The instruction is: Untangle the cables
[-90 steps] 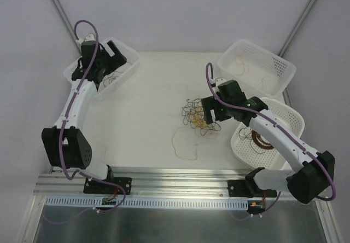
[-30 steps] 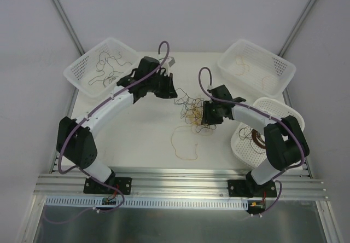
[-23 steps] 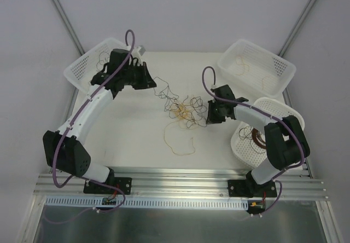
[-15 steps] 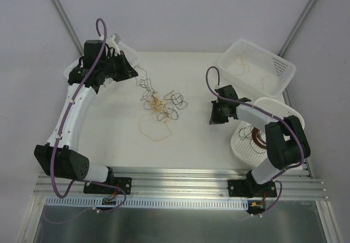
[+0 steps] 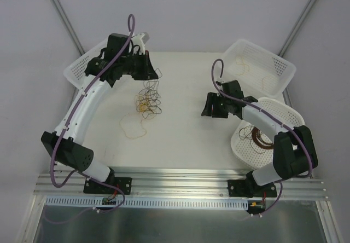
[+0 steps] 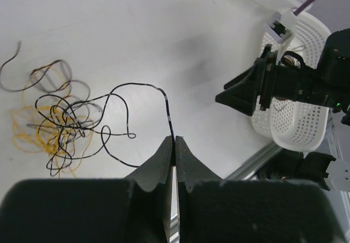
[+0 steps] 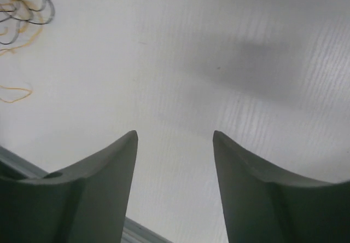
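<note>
Read the dial from the middle of the table [image 5: 180, 95], with 12 o'clock pointing away from the arm bases. Your right gripper [image 7: 175, 135] hangs at about 3 o'clock, its fingers spread wide with nothing between them and only bare surface beneath. The cables [image 5: 147, 98] lie as one loose clump at about 9 o'clock, with a yellow loop [image 5: 134, 128] trailing from the clump's 6 o'clock side. Beyond the clump, at about 10 o'clock, your left gripper [image 6: 174, 142] is pinched together on a single black strand [image 6: 123, 90] that runs back into the clump.

Judge these wires as almost weightless, limp and a little springy. Pull one and the whole knot will likely drag across the table rather than come free. A strand this thin may also slip out of smooth fingertips. Take hold near a free end, or on a loop that stands clear of the pile. Pin the clump with the other gripper before you draw away.
</note>
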You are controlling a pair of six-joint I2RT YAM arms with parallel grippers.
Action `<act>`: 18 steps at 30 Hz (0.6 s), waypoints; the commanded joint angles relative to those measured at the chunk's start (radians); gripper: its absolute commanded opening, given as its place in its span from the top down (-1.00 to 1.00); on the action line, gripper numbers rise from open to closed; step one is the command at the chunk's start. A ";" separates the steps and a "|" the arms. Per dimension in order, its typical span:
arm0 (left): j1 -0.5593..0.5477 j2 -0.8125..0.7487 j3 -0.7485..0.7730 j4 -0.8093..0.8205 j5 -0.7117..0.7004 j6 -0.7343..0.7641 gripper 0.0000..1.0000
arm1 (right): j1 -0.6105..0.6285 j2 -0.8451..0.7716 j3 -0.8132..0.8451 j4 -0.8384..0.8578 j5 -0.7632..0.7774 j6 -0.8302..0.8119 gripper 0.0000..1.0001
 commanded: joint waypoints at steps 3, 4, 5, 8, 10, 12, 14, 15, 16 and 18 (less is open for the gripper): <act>-0.148 0.110 0.257 0.002 0.072 0.006 1.00 | 0.018 -0.127 0.041 0.111 -0.085 0.012 -0.41; -0.180 0.131 0.293 0.002 0.088 0.006 1.00 | 0.021 -0.139 0.042 0.114 -0.086 0.007 -0.45; -0.196 0.139 0.355 0.004 0.098 0.004 1.00 | 0.024 -0.150 0.044 0.119 -0.086 0.004 -0.49; -0.220 0.141 0.418 0.004 0.113 0.003 1.00 | 0.034 -0.195 0.053 0.131 -0.083 -0.008 -0.62; -0.220 0.118 0.414 0.004 0.096 0.004 1.00 | 0.039 -0.212 0.064 0.119 -0.065 -0.016 -0.65; -0.220 0.090 0.379 0.004 0.069 0.012 1.00 | 0.051 -0.216 0.083 0.096 -0.042 -0.036 -0.68; -0.220 0.078 0.309 0.005 0.014 0.023 1.00 | 0.060 -0.210 0.093 0.086 -0.029 -0.056 -0.68; -0.220 0.075 0.282 0.005 -0.002 0.023 1.00 | 0.062 -0.204 0.099 0.083 -0.026 -0.060 -0.68; -0.219 0.075 0.253 0.005 -0.010 0.017 1.00 | 0.065 -0.198 0.102 0.082 -0.025 -0.065 -0.68; -0.220 0.076 0.158 0.013 -0.025 0.009 1.00 | 0.079 -0.166 0.110 0.077 -0.016 -0.073 -0.68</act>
